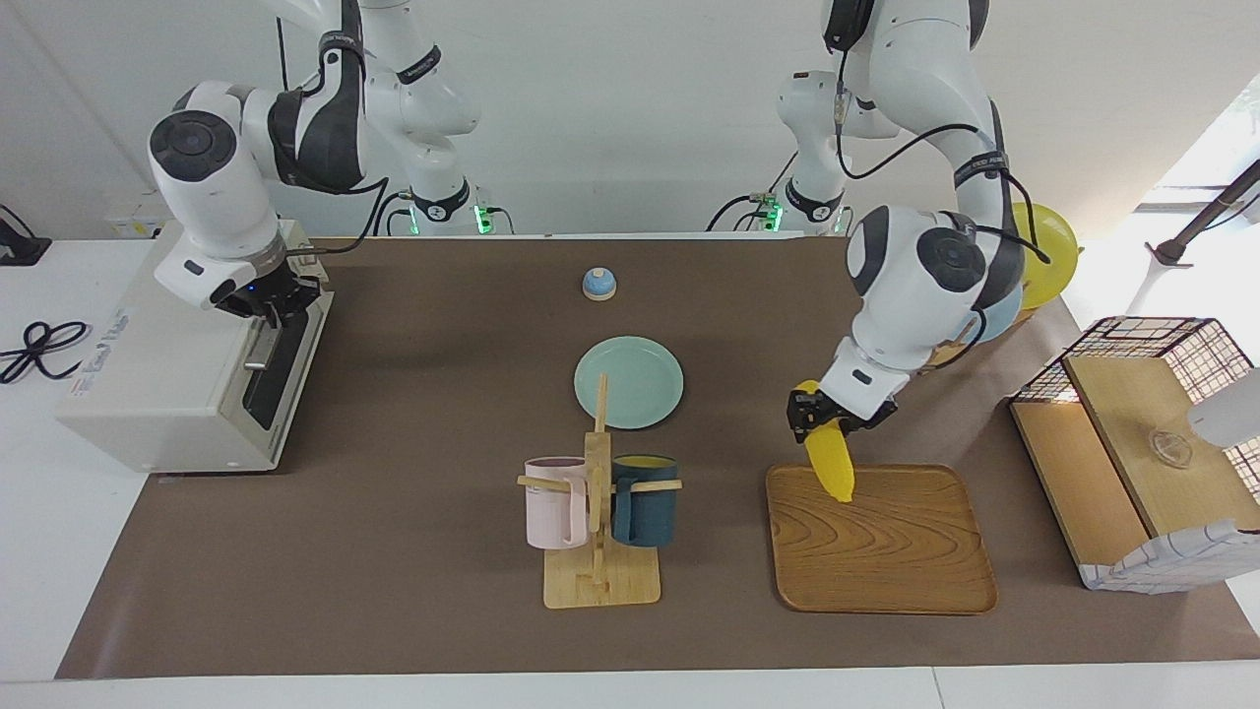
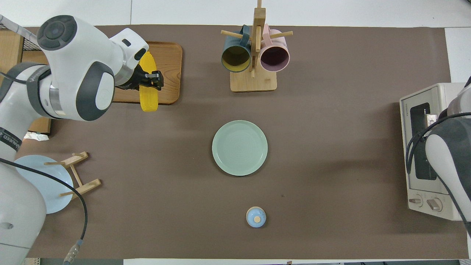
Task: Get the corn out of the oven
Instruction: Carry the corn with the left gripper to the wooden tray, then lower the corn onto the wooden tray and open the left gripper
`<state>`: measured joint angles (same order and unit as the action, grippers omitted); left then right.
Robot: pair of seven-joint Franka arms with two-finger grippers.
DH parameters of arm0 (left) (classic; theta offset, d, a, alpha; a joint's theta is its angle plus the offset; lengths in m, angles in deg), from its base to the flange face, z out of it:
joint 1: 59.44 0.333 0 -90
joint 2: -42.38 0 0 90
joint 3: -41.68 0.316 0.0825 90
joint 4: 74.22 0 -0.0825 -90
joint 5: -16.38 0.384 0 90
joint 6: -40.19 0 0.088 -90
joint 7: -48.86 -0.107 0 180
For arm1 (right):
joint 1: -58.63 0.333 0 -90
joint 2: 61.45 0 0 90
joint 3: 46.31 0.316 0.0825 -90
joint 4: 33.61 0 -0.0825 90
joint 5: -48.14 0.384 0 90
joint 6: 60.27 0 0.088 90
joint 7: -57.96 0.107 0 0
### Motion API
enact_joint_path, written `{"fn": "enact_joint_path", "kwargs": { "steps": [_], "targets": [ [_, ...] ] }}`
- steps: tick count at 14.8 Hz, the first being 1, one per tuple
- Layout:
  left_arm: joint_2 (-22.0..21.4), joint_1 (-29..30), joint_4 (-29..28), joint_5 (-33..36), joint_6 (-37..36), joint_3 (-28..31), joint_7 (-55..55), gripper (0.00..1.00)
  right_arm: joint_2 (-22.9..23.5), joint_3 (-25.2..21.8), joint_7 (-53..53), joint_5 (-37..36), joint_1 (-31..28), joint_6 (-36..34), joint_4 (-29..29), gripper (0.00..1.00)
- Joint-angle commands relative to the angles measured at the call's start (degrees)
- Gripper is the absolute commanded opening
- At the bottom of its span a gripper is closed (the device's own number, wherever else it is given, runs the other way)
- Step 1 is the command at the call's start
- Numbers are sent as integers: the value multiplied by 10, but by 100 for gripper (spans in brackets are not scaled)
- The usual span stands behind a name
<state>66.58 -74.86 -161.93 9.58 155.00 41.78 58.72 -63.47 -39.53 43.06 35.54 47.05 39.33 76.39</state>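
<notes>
Where the oven (image 1: 187,364) sits: at the right arm's end of the table (image 1: 413,591), its dark door up and shut, with no corn in it.
Right gripper (image 1: 271,305): at the top edge of the oven door by the handle; whether it is apart or together I cannot tell.
Risk at the door: if that gripper is hooked on the handle, pulling away could drag the door down.
Green plate (image 1: 630,382): bare, mid-table, with open brown table all round it.
Mug rack (image 1: 598,522): farther from the robots than the plate, well apart from both arms.
Left gripper (image 1: 832,418): clamped round the middle of the corn (image 1: 832,463), over the wooden tray's edge nearest the robots.
Corn: out of the oven, hanging tilted, tip down; whether the tip touches the wood I cannot tell.
Wooden tray (image 1: 886,551): empty, low-rimmed, with plenty of room toward its middle.
Risk at release: so close to the rim, a tapered cob could topple outward or roll in an arc onto the table.
Plate rack (image 2: 79,173): the left arm hangs just in front of its plates in the facing view, so a careless retreat might knock them.
Basket box (image 1: 1142,443): beside the tray at the left arm's end, limiting sideways room.
</notes>
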Motion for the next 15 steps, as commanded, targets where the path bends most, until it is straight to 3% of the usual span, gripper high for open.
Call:
{"fn": "enact_joint_path", "kwargs": {
  "steps": [1, 3, 5, 8, 15],
  "targets": [
    [122, 21, 176, 6, -63, -7, -27, 0, -10, 2, -14, 65, -3, -55, -50, 50],
    [169, 28, 218, 7, -47, -10, -36, 0, -11, 7, -7, 91, 2, -70, -75, 59],
    [188, 34, 228, 7, -23, -10, -48, 0, -9, 10, 19, 100, 26, -71, -88, 100],
    [208, 41, 222, 10, 3, -8, -63, 0, -7, 10, 93, 100, 58, -73, -94, 100],
    [224, 44, 215, 27, 2, -8, -74, 0, 28, 16, 113, 129, 63, -104, -144, 100]
  ]
}}
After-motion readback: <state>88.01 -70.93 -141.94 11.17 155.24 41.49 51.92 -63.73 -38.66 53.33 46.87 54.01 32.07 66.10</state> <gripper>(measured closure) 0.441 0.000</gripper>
